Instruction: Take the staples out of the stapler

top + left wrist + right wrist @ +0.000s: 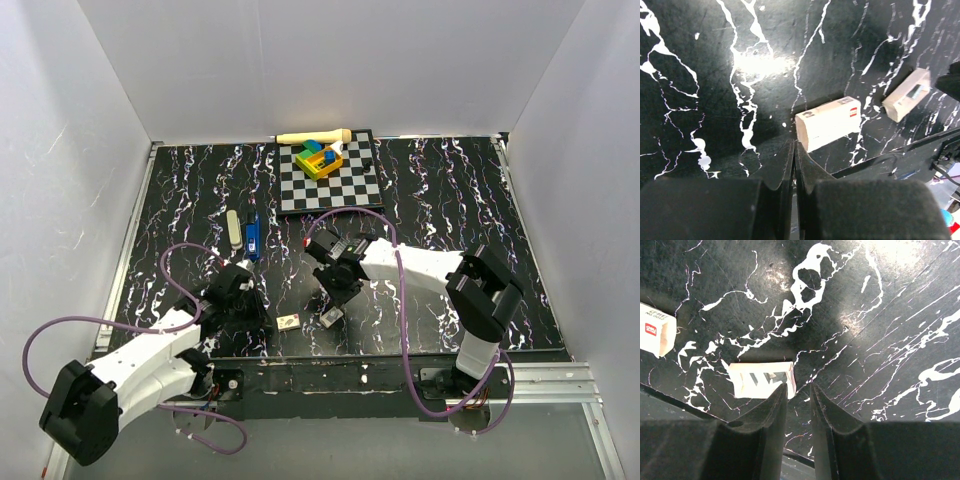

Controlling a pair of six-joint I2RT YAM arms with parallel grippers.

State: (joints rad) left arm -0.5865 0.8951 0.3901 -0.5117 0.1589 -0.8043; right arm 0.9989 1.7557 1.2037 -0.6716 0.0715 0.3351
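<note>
The fingers (782, 167) are pressed together above the black table (715, 75). A white box (829, 122) lies just beyond their tips, a smaller carton (907, 95) farther right.

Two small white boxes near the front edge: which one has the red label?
The left box, just ahead of the left gripper. The other box, by the right gripper, shows no red.

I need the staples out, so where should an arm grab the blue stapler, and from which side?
Probably across its narrow width at mid-length, coming straight down. The stapler lies flat, long, thin, its length running near to far, so its long sides suit a pinch. A pale object lies close on its left.
</note>
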